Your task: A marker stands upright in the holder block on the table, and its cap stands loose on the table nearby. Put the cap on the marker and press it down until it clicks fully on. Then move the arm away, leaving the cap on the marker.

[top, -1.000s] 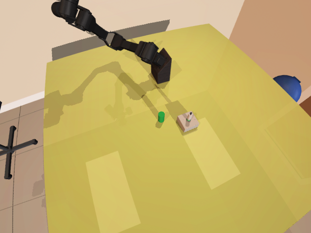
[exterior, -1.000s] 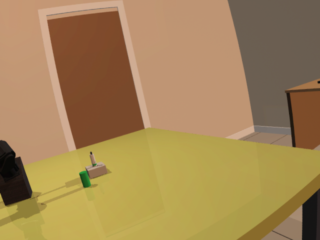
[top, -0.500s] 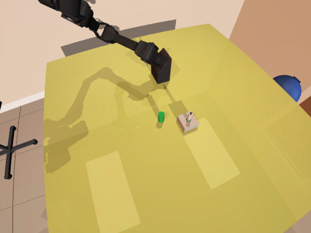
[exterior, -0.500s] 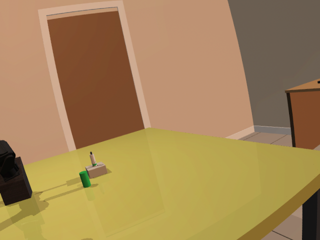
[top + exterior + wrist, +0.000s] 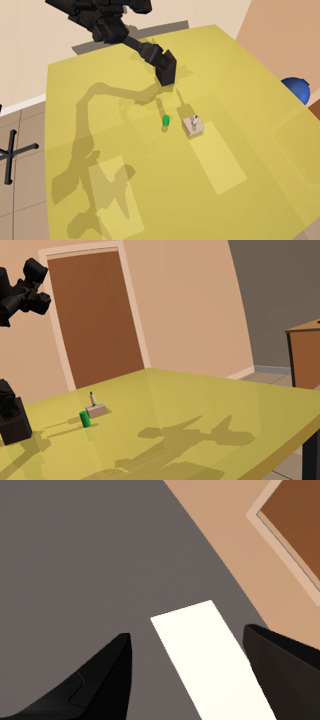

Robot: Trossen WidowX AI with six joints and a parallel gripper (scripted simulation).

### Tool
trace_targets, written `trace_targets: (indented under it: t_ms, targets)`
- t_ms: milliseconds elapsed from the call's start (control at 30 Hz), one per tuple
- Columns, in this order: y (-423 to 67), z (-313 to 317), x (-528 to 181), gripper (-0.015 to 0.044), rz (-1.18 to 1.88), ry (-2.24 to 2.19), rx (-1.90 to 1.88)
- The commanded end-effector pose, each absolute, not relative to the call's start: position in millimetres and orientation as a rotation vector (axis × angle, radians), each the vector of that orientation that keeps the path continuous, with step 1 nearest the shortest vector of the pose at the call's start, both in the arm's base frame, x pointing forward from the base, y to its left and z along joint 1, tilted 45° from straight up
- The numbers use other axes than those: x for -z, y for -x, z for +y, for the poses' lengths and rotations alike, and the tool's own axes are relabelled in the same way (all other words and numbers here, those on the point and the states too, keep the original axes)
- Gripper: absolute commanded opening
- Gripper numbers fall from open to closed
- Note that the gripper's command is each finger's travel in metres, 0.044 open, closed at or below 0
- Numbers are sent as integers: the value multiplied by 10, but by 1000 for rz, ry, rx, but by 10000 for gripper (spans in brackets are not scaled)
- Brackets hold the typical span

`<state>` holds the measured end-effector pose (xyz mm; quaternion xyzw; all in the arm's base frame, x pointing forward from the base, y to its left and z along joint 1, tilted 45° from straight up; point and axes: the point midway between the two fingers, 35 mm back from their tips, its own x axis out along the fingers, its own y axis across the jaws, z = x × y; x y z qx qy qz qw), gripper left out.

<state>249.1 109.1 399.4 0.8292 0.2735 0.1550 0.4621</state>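
Observation:
The green cap stands upright on the yellow table. The marker stands upright in the pale holder block, its dark tip up and bare. The block is close beside the cap, to its right in the top view. My gripper is open, with a wide gap and nothing between its fingers in the wrist view. The arm is raised high above the table, far from cap and marker; the wrist view shows only ceiling, a bright panel and wall.
The arm's dark base block stands on the table, behind the cap in the top view. A blue round object is beyond the table's right edge. A brown desk stands off to the right in the exterior view. Arm shadows fall across the table.

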Motion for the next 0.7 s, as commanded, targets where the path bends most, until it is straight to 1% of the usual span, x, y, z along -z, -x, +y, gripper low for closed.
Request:
trace_targets:
  t_ms: [0, 133, 300, 500, 667]
  targets:
    - [-2886, 874, -3508, 242, 602, -2003, -67]
    - [-3140, 609, -2951, 242, 564, -1894, 254]
    - [-3232, 238, -2280, 242, 561, -1669, 628]
    - [-3018, -237, -1521, 242, 650, -1241, 1055]
    - [-2691, -618, -1153, 242, 780, -785, 1314]
